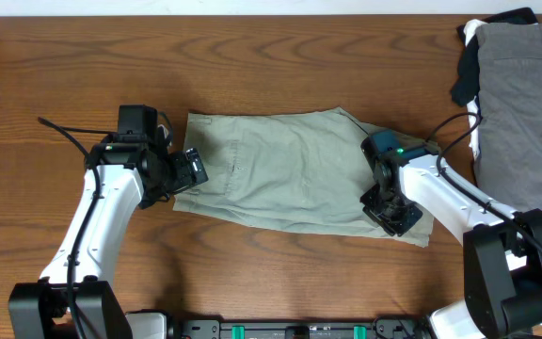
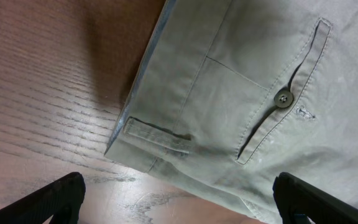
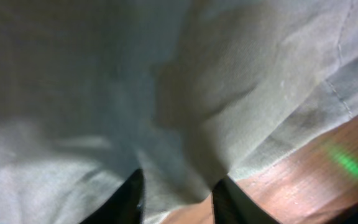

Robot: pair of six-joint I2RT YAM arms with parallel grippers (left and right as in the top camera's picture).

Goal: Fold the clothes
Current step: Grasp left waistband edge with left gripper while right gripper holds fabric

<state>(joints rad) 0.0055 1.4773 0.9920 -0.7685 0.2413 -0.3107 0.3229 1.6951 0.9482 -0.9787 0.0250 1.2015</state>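
The right wrist view is blurred: the shorts (image 3: 166, 93) fill it, and the right gripper (image 3: 178, 198) shows only two dark fingers (image 3: 128, 200) cut by the bottom edge. Whether they clamp the bunched cloth is unclear. Overhead, the frame edge cuts the grey garment (image 1: 525, 94).

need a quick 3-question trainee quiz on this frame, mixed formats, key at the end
1. True or false: the left gripper is over the waistband corner of the shorts with its jaws open.
2. In the overhead view, where on the table is the pile of grey, black and white garments? A) upper right corner B) between the two arms C) under the left arm
3. Fill in: the right gripper has a fold of the ____ bunched between its jaws.
Key: 1 true; 2 A; 3 shorts.
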